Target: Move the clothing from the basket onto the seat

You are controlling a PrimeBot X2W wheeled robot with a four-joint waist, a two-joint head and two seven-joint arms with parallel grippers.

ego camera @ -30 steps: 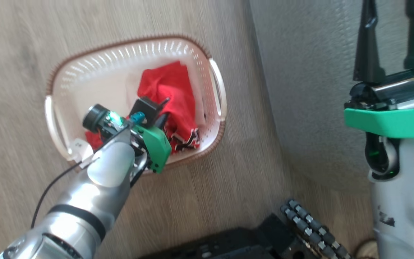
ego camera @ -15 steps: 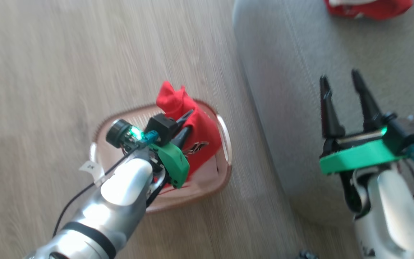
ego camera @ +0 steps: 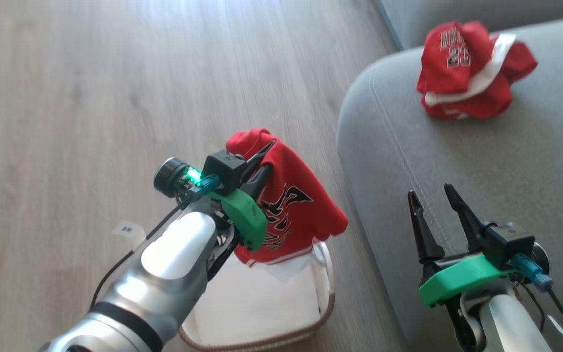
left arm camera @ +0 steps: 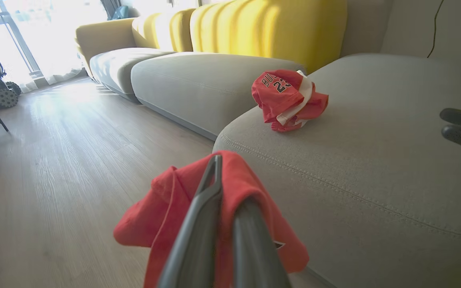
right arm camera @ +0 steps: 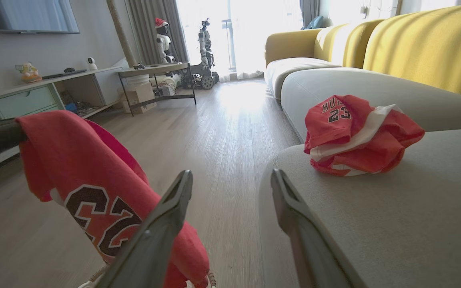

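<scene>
On my left, the left gripper (ego camera: 265, 157) pinches a red jersey (ego camera: 301, 210) between closed fingers. The cloth drapes down from them, black lettering facing me, and its white hem hangs over the basket (ego camera: 329, 293). The basket stands on the wood floor (ego camera: 66, 98), just beside the sofa (ego camera: 482, 161). Further right, my right gripper (ego camera: 429, 190) hovers over the sofa's front edge, fingers spread and holding nothing. Beyond it, a second jersey (ego camera: 467, 71) lies crumpled on the cushion, well apart from both grippers.
</scene>
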